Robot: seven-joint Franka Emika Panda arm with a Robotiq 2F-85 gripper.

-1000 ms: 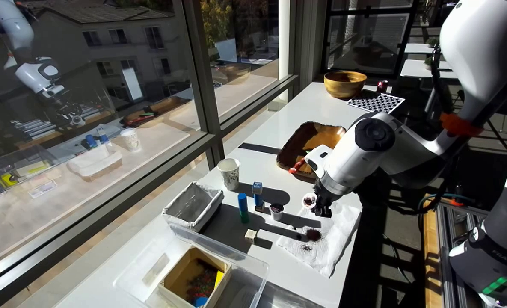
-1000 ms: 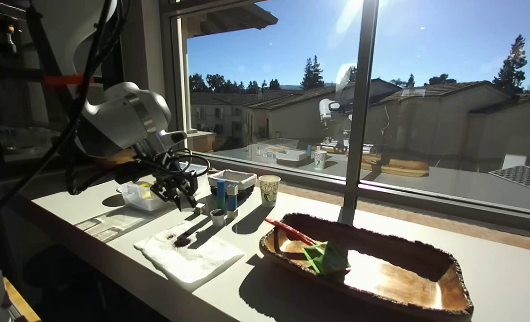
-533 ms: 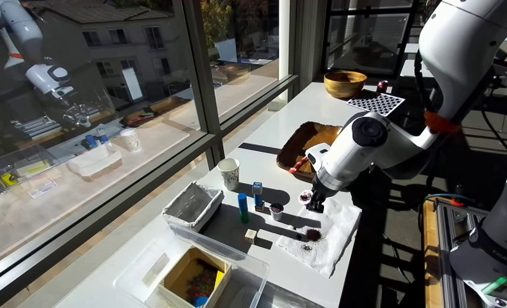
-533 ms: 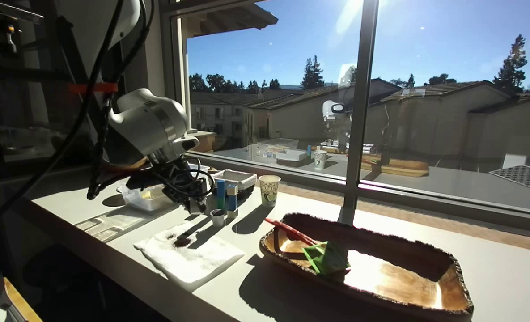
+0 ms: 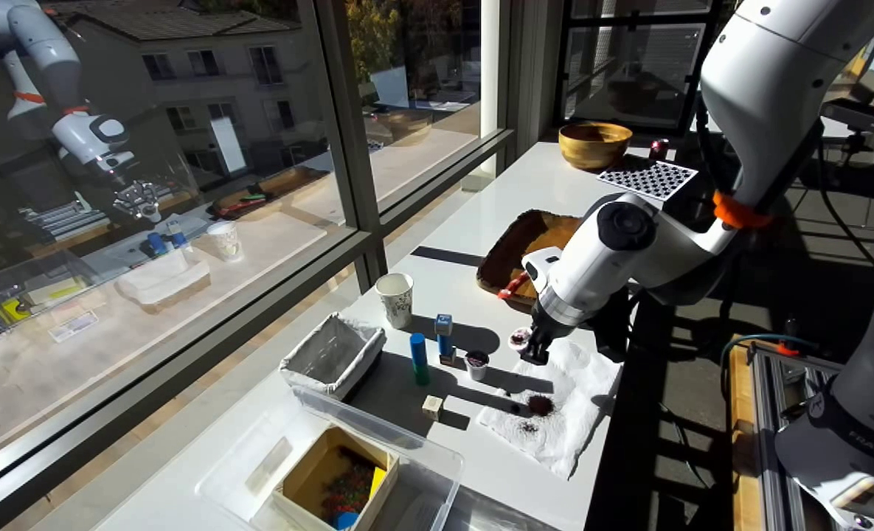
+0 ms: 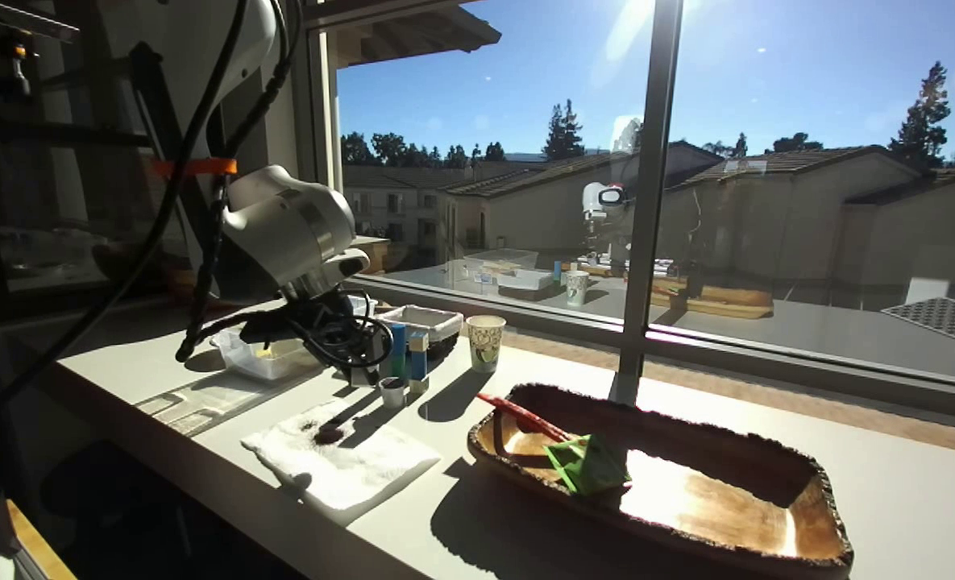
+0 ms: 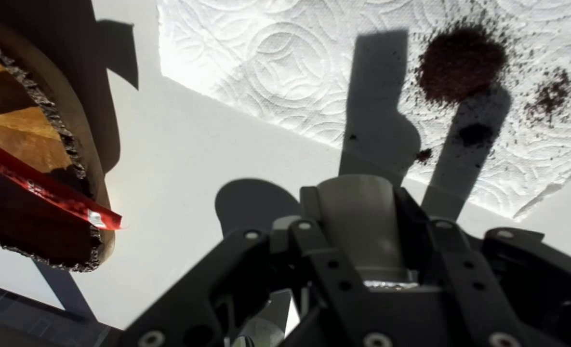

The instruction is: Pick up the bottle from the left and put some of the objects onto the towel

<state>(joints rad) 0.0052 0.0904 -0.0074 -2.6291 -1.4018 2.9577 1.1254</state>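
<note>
- My pincer [image 7: 356,205] is drawn in snugly on a small pale cup [image 7: 362,236]
- Close by, the white towel [image 7: 275,82] lies on the pale table [image 7: 203,149], strewn with dark grains [image 7: 461,65]
- Farther along, a bark-edged wooden tray [image 6: 703,483] catches sun
- A window [image 6: 658,161] flanks the table
- Outside: houses [image 6: 767,209], trees [image 6: 924,113], blue sky [image 6: 783,72]

In an exterior view, the towel [image 5: 573,442] lies lower right of centre on the tabletop [image 5: 521,195], a powder heap [image 5: 540,405] on it. To its left stand a tub [image 5: 476,368], a block stack [image 5: 445,341], a cylinder [image 5: 419,360] and a basket [image 5: 358,363]. A box [image 5: 318,461] sits in a bin [image 5: 423,447], bottom left of centre. Higher up, a tray [image 5: 516,242] lies right of centre.
</note>
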